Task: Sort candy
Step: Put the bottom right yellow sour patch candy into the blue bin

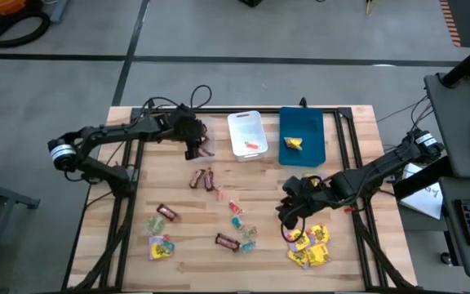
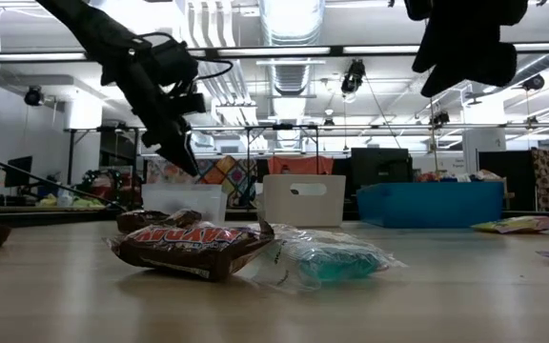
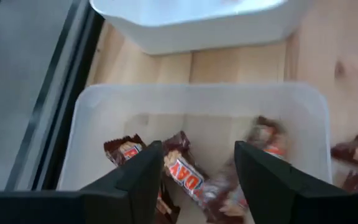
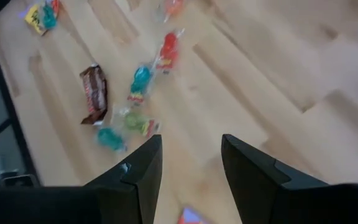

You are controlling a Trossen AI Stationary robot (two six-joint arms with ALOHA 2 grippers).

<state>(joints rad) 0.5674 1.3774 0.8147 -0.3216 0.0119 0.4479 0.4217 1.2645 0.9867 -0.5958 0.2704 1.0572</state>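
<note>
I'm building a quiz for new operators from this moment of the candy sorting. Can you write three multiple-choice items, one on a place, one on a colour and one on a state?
1. Where is the left hand?
A. over the clear tray
B. over the blue tray
C. at the table's near edge

2. What colour is the tray holding a yellow packet?
A. white
B. blue
C. clear

3. How do the left hand's fingers stand?
A. shut on a bar
B. open, holding nothing
C. shut, empty

Key: 1 A, the left wrist view looks down into the clear tray. 2 B, the high view shows it blue. 3 B, the chocolate bars lie loose below the spread fingers.
</note>
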